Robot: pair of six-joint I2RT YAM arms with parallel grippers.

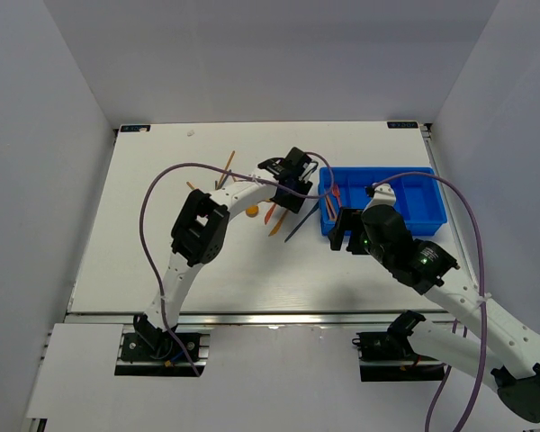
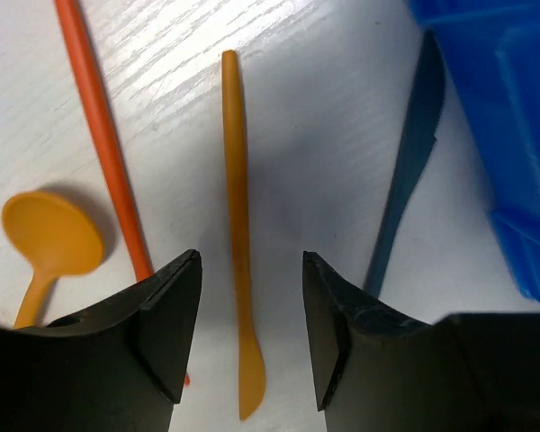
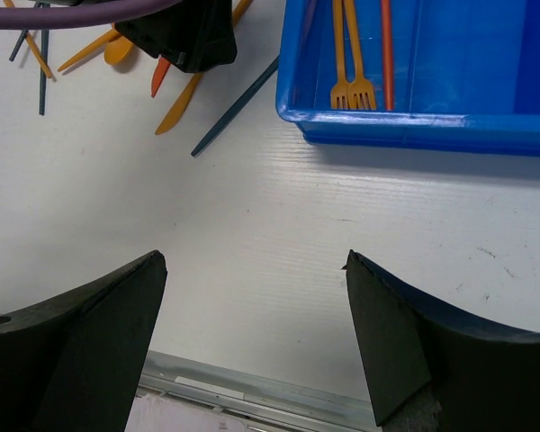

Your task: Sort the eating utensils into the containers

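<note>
The left claw (image 2: pixel 251 297) stands open over the worktop (image 2: pixel 333 108), an orange knife (image 2: pixel 235 225) lying loose between its fingers (image 2: pixel 162 333); outside one finger a red stick (image 2: pixel 103 144) and an orange spoon (image 2: pixel 52 236), outside the other a dark blue knife (image 2: pixel 409 171) beside the blue tray (image 2: pixel 513 135). The right claw (image 3: pixel 255 270) gapes wide, holding nothing; only its camera shows two orange forks (image 3: pixel 351 54) and a red fork (image 3: pixel 386 45) in the tray ahead. The far corner labels (image 1: pixel 135 128) are too small to read

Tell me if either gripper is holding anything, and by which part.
Nothing is held. The left gripper stands open around an orange utensil lying on the table, not touching it; the right gripper is open and empty.
</note>
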